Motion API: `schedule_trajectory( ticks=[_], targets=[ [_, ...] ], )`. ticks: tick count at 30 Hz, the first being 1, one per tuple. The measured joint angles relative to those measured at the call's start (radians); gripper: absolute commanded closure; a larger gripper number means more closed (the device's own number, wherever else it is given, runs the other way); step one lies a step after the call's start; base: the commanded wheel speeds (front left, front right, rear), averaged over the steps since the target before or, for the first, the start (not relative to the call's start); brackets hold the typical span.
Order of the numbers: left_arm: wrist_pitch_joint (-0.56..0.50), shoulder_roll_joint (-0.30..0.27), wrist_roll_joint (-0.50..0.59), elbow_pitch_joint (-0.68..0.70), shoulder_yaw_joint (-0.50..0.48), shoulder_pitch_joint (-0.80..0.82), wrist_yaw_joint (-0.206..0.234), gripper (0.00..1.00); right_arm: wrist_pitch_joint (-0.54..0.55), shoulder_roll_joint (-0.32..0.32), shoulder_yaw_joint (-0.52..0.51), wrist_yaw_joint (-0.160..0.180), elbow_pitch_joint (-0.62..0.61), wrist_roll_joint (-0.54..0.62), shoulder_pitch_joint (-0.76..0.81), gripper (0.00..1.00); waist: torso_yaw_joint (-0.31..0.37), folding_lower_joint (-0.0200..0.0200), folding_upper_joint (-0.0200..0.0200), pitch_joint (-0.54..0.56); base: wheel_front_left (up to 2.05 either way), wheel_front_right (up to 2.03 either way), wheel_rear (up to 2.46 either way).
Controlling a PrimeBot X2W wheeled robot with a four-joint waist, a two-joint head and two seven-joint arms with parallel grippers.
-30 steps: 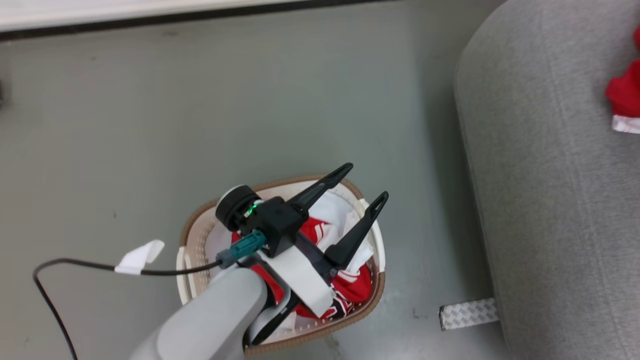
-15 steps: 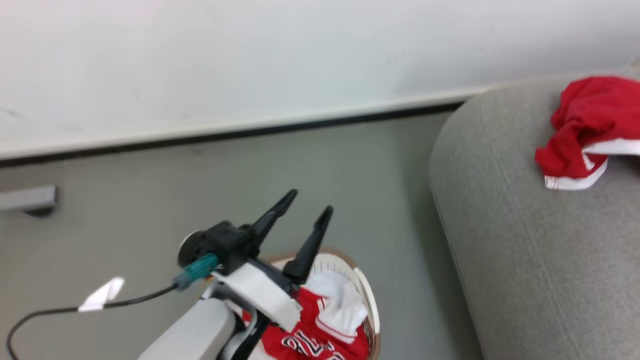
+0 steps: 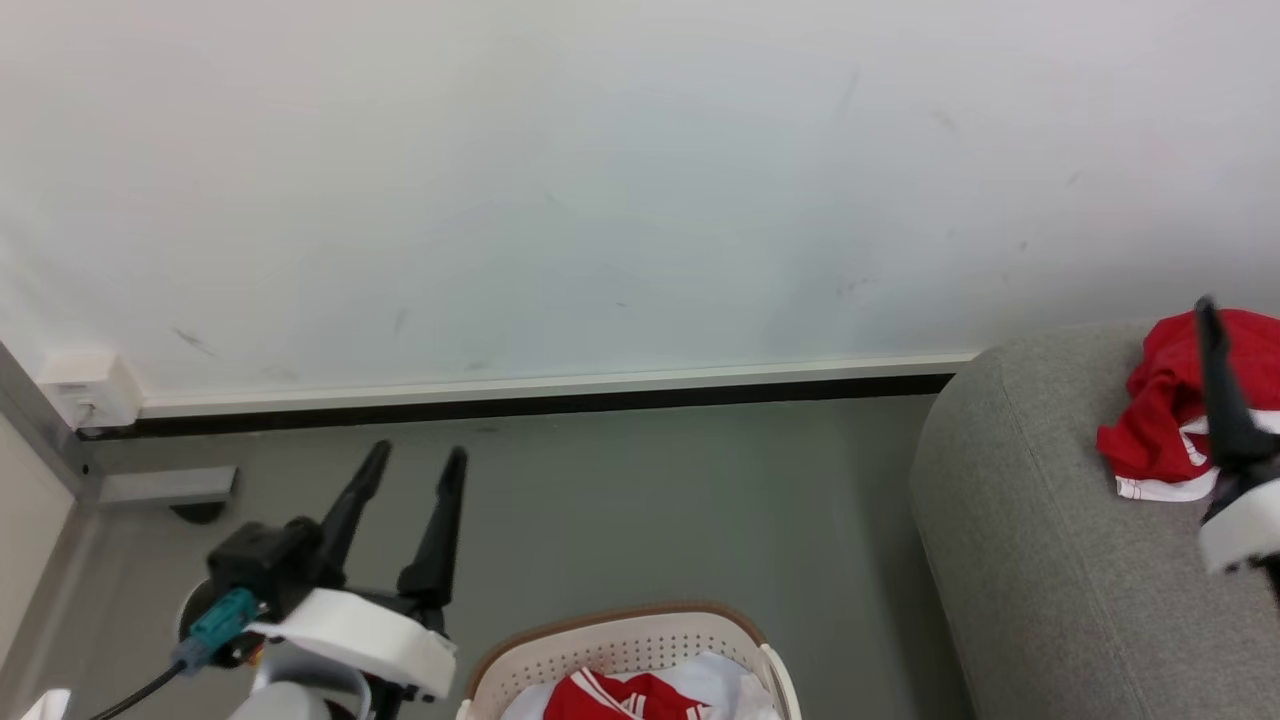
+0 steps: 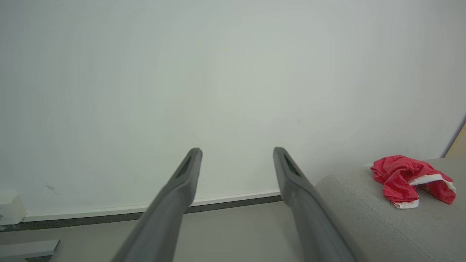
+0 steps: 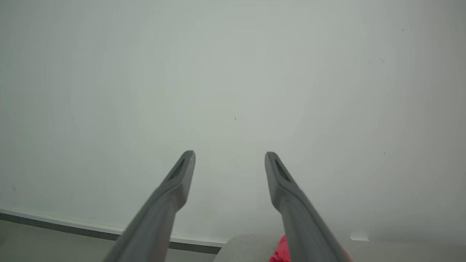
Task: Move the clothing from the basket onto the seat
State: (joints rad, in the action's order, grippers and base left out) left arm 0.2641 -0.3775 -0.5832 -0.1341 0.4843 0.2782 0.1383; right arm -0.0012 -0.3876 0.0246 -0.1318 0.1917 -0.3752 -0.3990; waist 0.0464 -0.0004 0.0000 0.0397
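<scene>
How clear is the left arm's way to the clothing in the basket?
Probably clear, yes: the left gripper hangs beside the basket, jaws open and empty, and nothing lies over the clothing in its open top.

No txt, labels, nos. or signs can be read; none is made out on the clothing [image 3: 612,696].

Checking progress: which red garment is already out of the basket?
The crumpled red garment with white trim, lying on the grey seat. The other red garment is in the basket, beside white cloth.
</scene>
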Motion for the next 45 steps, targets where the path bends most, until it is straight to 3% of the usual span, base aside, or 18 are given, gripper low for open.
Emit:
schedule_trajectory(
  ticks=[6, 14, 29, 45],
  targets=[
    [0.000, 0.005, 0.013, 0.034, -0.104, -0.110, 0.033, 0.00, -0.098, 0.165, 0.042, 0.000, -0.110, 0.025, 0.235, 0.00, -0.021, 0.0001, 0.0000, 0.010, 0.00, 0.00, 0.00],
    [0.000, 0.074, 0.134, 0.036, -0.209, -0.225, 0.021, 0.00, -0.208, 0.280, 0.064, 0.000, -0.079, 0.066, 0.360, 0.00, -0.027, 0.0002, 0.0000, -0.001, 0.00, 0.00, 0.00],
    [0.000, 0.209, 0.299, 0.025, -0.375, -0.289, -0.117, 0.00, -0.247, 0.323, 0.097, 0.000, -0.012, 0.100, 0.346, 0.00, -0.018, 0.0004, 0.0000, -0.018, 0.00, 0.00, 0.00],
    [0.000, 0.278, 0.379, -0.003, -0.441, -0.277, -0.204, 0.00, -0.255, 0.328, 0.113, 0.000, 0.008, 0.098, 0.315, 0.00, 0.000, 0.0004, 0.0000, -0.035, 0.00, 0.00, 0.00]
  ],
)
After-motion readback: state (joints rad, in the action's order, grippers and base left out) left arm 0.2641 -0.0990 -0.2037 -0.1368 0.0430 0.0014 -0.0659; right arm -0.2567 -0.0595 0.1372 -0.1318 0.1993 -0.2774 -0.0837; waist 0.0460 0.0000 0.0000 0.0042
